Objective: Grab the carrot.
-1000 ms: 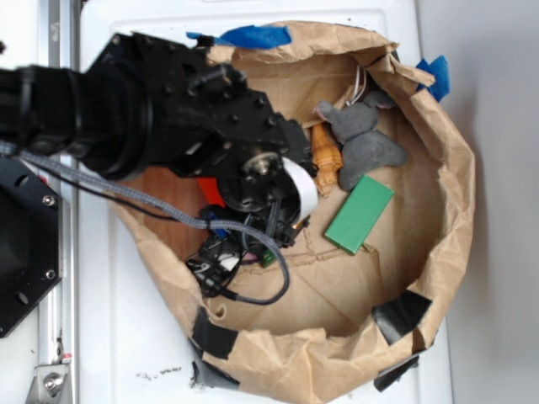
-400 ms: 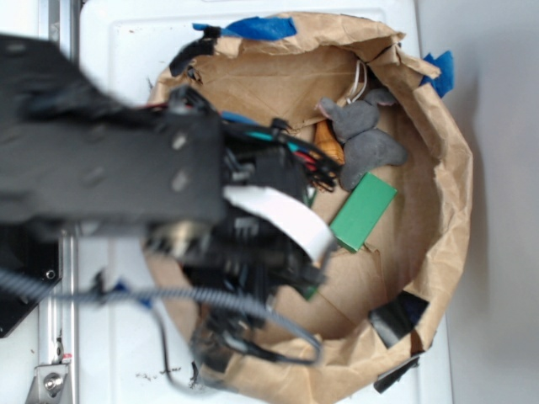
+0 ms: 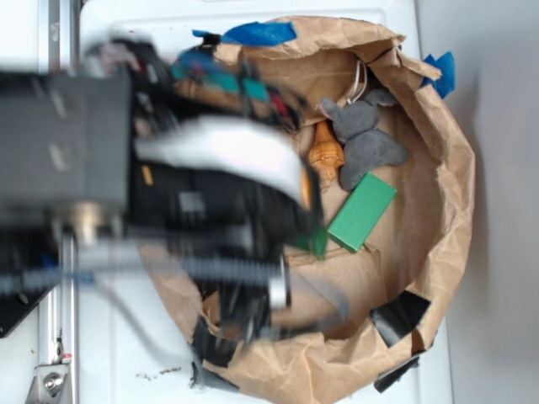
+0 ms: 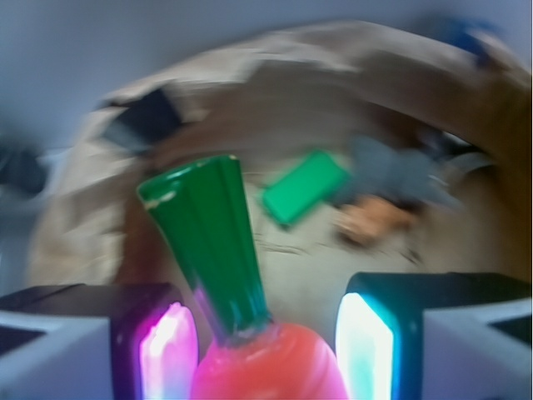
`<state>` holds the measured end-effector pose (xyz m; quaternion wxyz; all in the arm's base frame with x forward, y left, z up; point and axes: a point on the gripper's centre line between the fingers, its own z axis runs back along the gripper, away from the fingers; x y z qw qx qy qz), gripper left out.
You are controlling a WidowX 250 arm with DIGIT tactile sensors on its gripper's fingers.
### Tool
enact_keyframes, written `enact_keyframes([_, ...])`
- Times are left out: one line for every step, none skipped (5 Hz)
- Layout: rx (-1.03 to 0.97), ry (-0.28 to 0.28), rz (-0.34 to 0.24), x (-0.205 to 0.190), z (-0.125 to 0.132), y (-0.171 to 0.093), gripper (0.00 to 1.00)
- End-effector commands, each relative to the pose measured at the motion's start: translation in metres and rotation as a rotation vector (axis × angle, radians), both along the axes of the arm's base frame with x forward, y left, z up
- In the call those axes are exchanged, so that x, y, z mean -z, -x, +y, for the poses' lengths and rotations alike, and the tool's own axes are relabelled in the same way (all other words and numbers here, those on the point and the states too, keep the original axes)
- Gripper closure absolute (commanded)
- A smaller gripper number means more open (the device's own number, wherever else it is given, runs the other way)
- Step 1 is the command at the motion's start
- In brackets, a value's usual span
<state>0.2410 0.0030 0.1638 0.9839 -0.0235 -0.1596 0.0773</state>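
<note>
In the wrist view the carrot (image 4: 271, 367) sits between my gripper (image 4: 266, 337) fingers, its glossy orange body at the bottom edge and its dark green stem (image 4: 212, 242) pointing away from me. The gripper is shut on it: the pink-lit left pad (image 4: 171, 354) touches the body and the cyan-lit right pad (image 4: 364, 350) is close against it. The carrot hangs above the brown paper floor. In the exterior view the blurred black arm (image 3: 152, 185) fills the left side and hides all of the carrot but the tip of its green stem.
A crumpled brown paper bag (image 3: 455, 210) forms a walled basin. Inside lie a flat green block (image 3: 361, 212), a tan-orange seashell (image 3: 325, 154) and a grey plush toy (image 3: 364, 135). Black tape (image 3: 400, 316) and blue tape (image 3: 257, 34) patch its rim.
The arm has risen toward the exterior camera, growing large and blurred, and has shifted up the frame from the bag's lower left. Block, shell and plush toy have not moved.
</note>
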Motion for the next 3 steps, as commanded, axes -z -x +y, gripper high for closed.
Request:
enact_keyframes([-0.222,0.046,-0.048,-0.018,0.016,-0.01,1.0])
enact_keyframes([-0.197,0.016,-0.039,-0.01,0.014,-0.019,1.0])
enact_keyframes([-0.142,-0.009,-0.012,0.005,0.005,-0.024,1.0])
